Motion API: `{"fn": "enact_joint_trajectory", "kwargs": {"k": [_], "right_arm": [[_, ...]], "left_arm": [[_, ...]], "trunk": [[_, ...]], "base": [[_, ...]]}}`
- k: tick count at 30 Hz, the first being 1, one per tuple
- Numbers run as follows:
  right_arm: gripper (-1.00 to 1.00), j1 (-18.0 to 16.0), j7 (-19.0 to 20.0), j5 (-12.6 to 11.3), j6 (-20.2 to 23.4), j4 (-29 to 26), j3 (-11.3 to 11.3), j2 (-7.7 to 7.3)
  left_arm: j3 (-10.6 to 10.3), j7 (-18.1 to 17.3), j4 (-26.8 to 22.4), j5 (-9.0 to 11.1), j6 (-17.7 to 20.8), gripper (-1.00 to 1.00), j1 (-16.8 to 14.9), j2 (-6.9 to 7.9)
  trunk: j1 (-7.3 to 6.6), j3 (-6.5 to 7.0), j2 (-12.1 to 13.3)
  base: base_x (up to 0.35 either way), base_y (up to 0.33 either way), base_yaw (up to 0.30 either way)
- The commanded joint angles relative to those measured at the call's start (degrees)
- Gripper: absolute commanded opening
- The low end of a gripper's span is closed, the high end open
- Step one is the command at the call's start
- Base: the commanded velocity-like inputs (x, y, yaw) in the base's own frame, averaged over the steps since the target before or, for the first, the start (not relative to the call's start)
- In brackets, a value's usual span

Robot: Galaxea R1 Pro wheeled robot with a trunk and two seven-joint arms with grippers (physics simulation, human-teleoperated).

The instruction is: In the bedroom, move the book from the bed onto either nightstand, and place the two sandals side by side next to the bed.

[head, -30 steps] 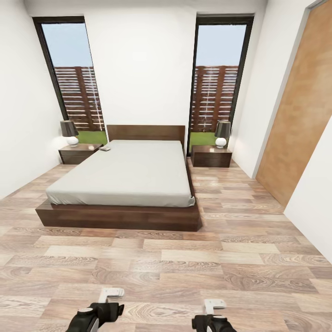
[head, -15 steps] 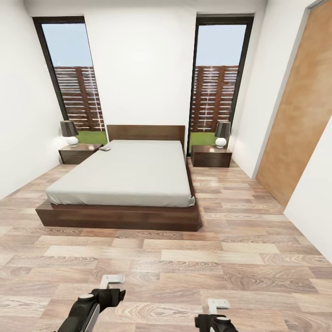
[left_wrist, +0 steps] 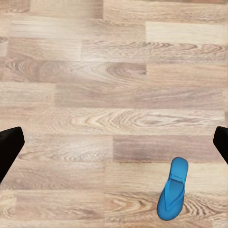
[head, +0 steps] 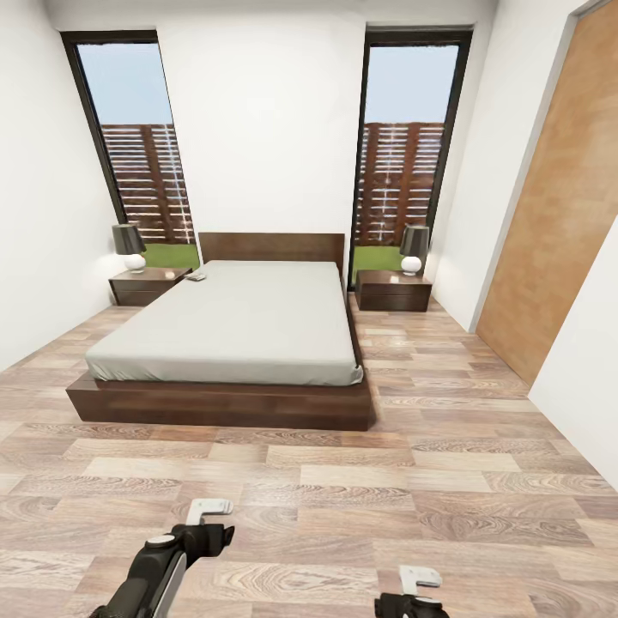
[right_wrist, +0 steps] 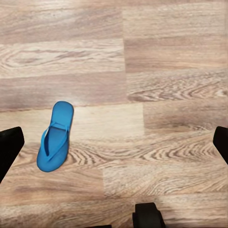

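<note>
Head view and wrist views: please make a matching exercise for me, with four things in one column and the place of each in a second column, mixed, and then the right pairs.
Things:
1. small thin book
2. bright blue flip-flop sandal
3. dark-shaded lamp with round white base
4. brown wooden door

Places:
A. on the light wood-plank floor
B. in the wall at the room's right side
C. on the pale grey mattress of the low bed, at its far left corner
D. on the low dark-brown nightstand right of the bed

Pairs: 1-C, 2-A, 3-D, 4-B

Blue sandal (left_wrist: 173,195) flat on plank floor; small book (head: 196,276) at bed (head: 232,322) head corner.
</note>
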Motion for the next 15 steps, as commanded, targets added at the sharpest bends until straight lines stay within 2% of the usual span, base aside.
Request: {"fn": "enact_joint_trajectory", "kwargs": {"k": [1,8,15], "right_arm": [[1.0,0.0,-0.1,0.0,0.3,-0.1,-0.5,0.03],[1.0,0.0,-0.1,0.0,0.3,0.7,-1.1,-0.05],[1.0,0.0,-0.1,0.1,0.3,2.9,-1.2,-0.08]], "left_arm": [[0.0,-0.1,-0.3,0.0,0.7,1.0,-0.3,-0.01],[0.0,-0.2,-2.2,0.4,4.5,1.0,-1.9,0.05],[0.0,-0.2,-5.6,2.7,8.3,1.0,-2.9,0.05]], "trunk": [[0.0,-0.06,0.0],[0.0,-0.06,0.0],[0.0,-0.06,0.0]], "base": [[0.0,0.0,0.0],[0.0,0.0,0.0],[0.0,0.0,0.0]]}}
